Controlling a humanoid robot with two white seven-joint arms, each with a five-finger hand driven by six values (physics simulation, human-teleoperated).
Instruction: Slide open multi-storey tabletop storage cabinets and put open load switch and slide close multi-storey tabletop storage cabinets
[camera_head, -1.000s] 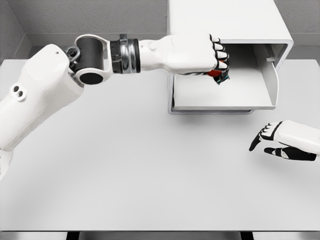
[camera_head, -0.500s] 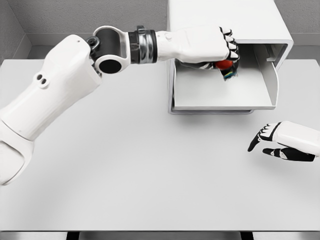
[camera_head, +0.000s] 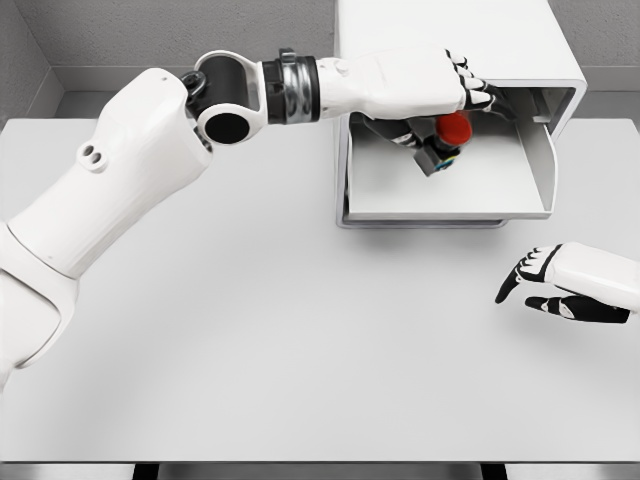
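Since the earlier frame, the left hand (camera_head: 455, 105) has uncurled above the pulled-out drawer, and the load switch, formerly wrapped in its fist, now shows more plainly beneath it.

A white bench (camera_head: 300, 340) fills most of the frame, its front edge in view near the bottom. At the upper right stands the white storage cabinet (camera_head: 450, 30), its top cropped by the frame's upper edge. Its drawer (camera_head: 450, 195) is slid out toward the viewer, showing a pale floor and a raised right wall.

The left arm (camera_head: 110, 200) enters from the lower left and reaches across to the upper middle, its forearm covering the drawer's back left corner. That hand's fingers are spread loosely over the drawer; whether any of them are touching the switch is hard to make out.

The load switch (camera_head: 447, 140), a small dark body with a round red cap and a hint of blue-green at its lower edge, sits inside the drawer, near the back, directly under the hand. Its upper left part is hidden by the fingers.

At the right edge, lower down, the right hand (camera_head: 560, 285) hovers over the bench, fingers extended and relaxed, holding nothing; its arm is cut off by the frame.
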